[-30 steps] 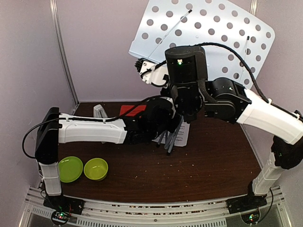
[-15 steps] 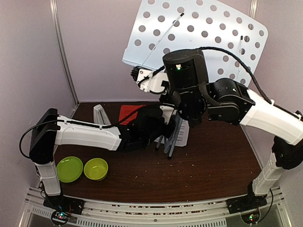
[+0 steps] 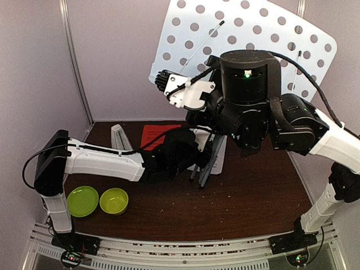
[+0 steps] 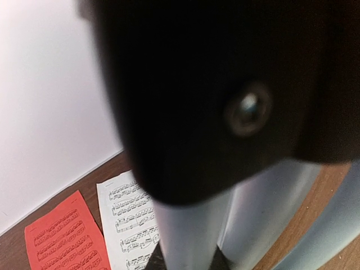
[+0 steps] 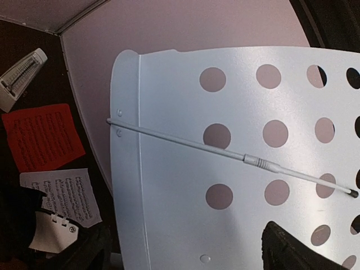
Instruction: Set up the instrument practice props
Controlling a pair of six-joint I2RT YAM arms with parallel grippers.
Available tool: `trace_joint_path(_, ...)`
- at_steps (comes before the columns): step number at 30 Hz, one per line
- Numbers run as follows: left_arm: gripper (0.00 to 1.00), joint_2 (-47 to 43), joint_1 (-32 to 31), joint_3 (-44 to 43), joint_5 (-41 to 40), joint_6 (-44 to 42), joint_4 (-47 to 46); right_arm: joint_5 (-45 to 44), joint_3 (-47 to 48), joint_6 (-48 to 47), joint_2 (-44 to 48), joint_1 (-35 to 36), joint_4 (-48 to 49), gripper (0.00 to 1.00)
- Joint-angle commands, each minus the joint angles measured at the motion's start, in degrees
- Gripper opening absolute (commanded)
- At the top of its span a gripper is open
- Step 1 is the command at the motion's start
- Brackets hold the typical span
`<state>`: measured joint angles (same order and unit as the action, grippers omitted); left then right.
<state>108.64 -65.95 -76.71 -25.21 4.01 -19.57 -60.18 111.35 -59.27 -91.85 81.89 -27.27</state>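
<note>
The music stand's perforated white desk [image 3: 247, 39] stands tilted high at the back and fills the right wrist view [image 5: 236, 112]. My right gripper [image 5: 185, 253] is open, its dark fingertips [image 5: 284, 250] spread wide before the desk's face. In the top view my right gripper [image 3: 194, 90] sits at the desk's lower left edge. My left gripper [image 4: 185, 263] is shut on a grey tube of the stand [image 4: 191, 225] below its black hub, at the table's middle [image 3: 194, 160]. The red sheet [image 3: 154, 135], white sheet [image 4: 126, 214] and metronome [image 3: 118, 135] rest on the table.
A lime-green plate and a lime-green bowl sit at the front left beside the left arm's base. The stand's folded legs [image 3: 203, 169] lie over the white sheet. White walls close in the back and both sides. The brown table [image 3: 253, 197] shows at the front right.
My right gripper has gone from shut to open and let go of the desk. The right wrist has swung rightward and the desk has shifted right with it. The left arm has hardly moved.
</note>
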Motion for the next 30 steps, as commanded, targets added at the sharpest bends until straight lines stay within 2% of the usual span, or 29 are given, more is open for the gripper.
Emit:
trace_joint_path(1,0.00,0.6,2.3,2.0,2.3,7.6,6.9,-0.3,-1.4,2.8,3.0,2.8,1.6,0.96)
trace_joint_path(4,0.00,0.0,3.1,2.7,2.6,8.5,6.8,-0.5,-1.2,4.7,3.0,3.1,-0.1,1.00)
trace_joint_path(11,0.00,-0.4,3.9,3.3,2.7,9.2,6.0,-1.0,-5.0,12.2,6.2,3.1,-5.0,1.00)
trace_joint_path(17,0.00,-0.9,4.0,3.9,2.3,8.4,5.2,1.6,-19.0,24.7,16.7,3.3,-7.6,1.00)
trace_joint_path(23,0.00,-1.0,3.9,4.2,2.1,9.7,5.7,11.5,-35.0,43.9,30.4,3.3,-11.8,0.96)
trace_joint_path(27,0.00,-1.4,3.9,4.8,1.8,10.1,5.9,18.1,-48.0,55.9,38.9,3.3,-9.8,0.95)
trace_joint_path(30,0.00,-1.5,3.9,4.7,2.1,9.9,6.1,19.7,-56.2,62.2,44.1,3.2,-6.8,0.95)
